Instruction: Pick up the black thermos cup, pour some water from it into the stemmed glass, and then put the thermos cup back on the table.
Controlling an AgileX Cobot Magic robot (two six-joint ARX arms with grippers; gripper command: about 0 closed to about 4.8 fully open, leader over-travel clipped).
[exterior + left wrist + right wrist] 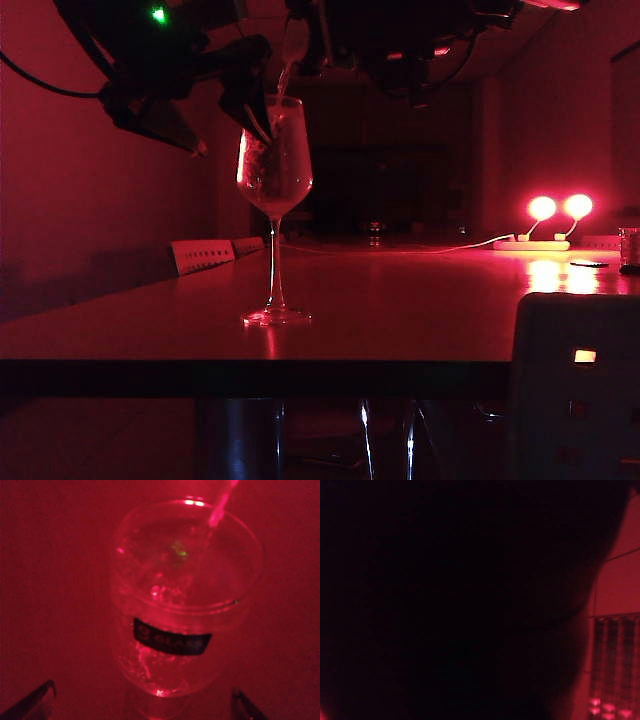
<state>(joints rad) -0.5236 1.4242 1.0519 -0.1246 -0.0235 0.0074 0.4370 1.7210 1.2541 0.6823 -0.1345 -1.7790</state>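
Caught mid-pour: glass [275, 165] upright on table [400, 300], taking a thin stream, left gripper [140, 705] spread wide beside its bowl, empty. Could not tell right gripper's clasp overhead behind dark thermos [445, 605]. Called next for righting thermos, then setting it down clear of glass

Indoor room, dim, everything washed in red light; reads as a lab or test room set up for a robot rig. Long glossy desk [400, 300] with a dark front edge, mirroring the glow. Two small round lamps [560, 208] shine at the far right, plugged into a white power strip [532, 244] with a cable trailing along the desk. Perforated chair backs stand along the left side of the desk. Dark robot arm hardware hangs overhead, a green indicator light [158, 14] on it. Dark chair back [575, 385] with small square holes, light showing through one, in the foreground right. Walls plain, no home furnishings visible.
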